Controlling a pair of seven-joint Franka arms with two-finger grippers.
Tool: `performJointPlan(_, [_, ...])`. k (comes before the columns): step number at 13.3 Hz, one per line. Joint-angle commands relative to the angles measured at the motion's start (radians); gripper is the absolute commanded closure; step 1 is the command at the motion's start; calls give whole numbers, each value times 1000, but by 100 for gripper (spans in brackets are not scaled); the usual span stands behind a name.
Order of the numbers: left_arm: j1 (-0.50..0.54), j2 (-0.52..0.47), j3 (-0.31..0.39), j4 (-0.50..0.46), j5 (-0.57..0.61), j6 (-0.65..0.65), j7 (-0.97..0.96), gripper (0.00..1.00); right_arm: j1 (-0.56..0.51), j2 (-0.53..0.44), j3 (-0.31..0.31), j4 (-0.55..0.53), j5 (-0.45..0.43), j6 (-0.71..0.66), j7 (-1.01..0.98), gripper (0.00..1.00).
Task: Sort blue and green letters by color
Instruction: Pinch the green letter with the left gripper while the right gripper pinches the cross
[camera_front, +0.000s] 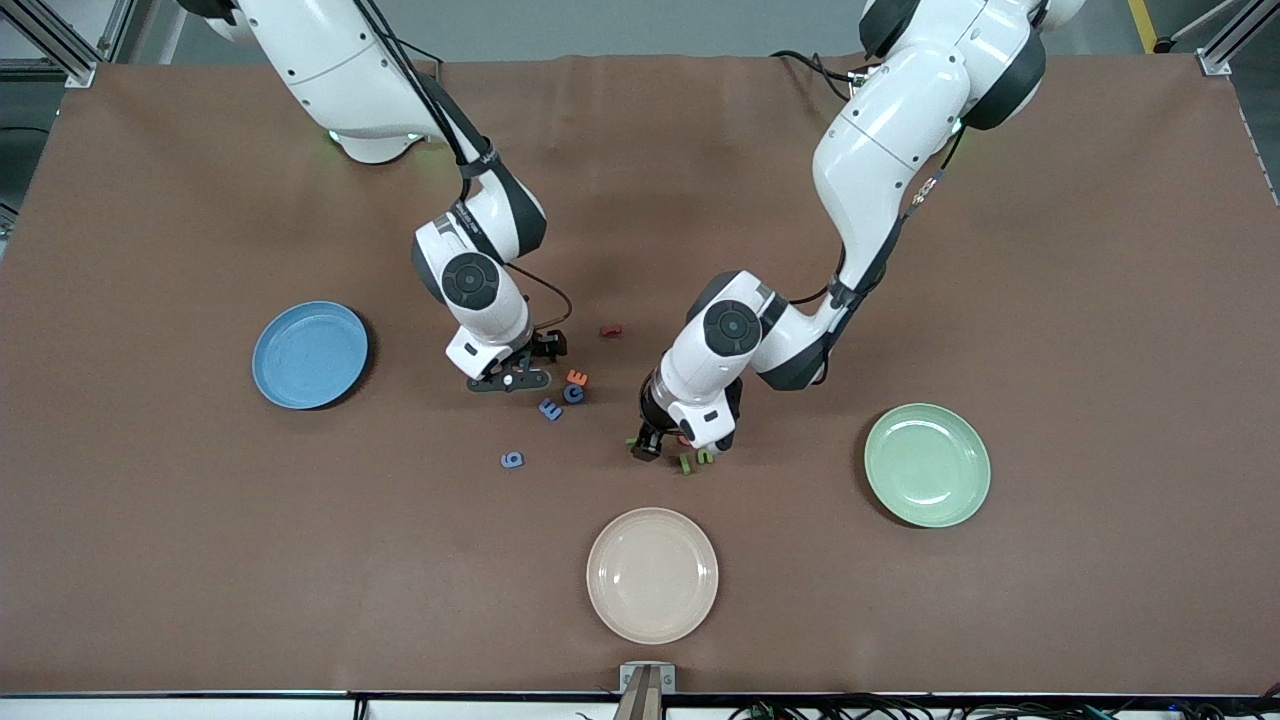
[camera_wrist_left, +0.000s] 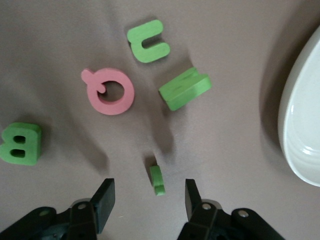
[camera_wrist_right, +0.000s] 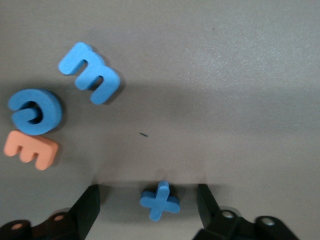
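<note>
Where the front view runs from its left edge to its right:
Blue plate (camera_front: 309, 354): left of centre, no letters on it.
Right gripper (camera_front: 512, 377): centre-left, jaws released, straddling blue X (camera_wrist_right: 159, 201) without touching.
Blue E (camera_front: 550, 408), blue C (camera_front: 573, 393), orange E (camera_front: 577, 377): clustered just right of that gripper.
Blue 6 (camera_front: 512, 459): lower, apart.
Left gripper (camera_front: 648, 443): centre, jaws released around small green bar (camera_wrist_left: 157, 180).
Green B (camera_wrist_left: 20, 143), pink Q (camera_wrist_left: 109, 91): beside it.
Green plate (camera_front: 927, 464): right.
Writing: only the letter shapes.
</note>
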Motion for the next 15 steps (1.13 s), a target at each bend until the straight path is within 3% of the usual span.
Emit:
performJointPlan(1, [-17,30,6,45,-6,12,-10,38,-6,-2,1,-3,6,-7,7,19])
performJointPlan(6, [-25,45,6,45,-6,59,-11,44,-7,-18,-2,-17,5,-27,5,21])
performJointPlan(8, [-26,48,6,45,-6,64,-12,60,-7,-21,-3,-29,5,-27,4,25])
performJointPlan(11, [-23,54,6,45,-6,67,-10,64,-7,-33,-5,-39,5,-33,2,34])
performJointPlan(12, [-23,54,6,45,-6,67,-8,72,-7,-33,-5,-39,5,-39,2,39])
performJointPlan(14, [-26,39,19,42,3,65,-13,99,-7,-33,-6,-39,5,-38,2,48])
performJointPlan(15, [-39,15,38,37,3,53,-16,100,-7,-33,-6,-39,5,-38,2,52])
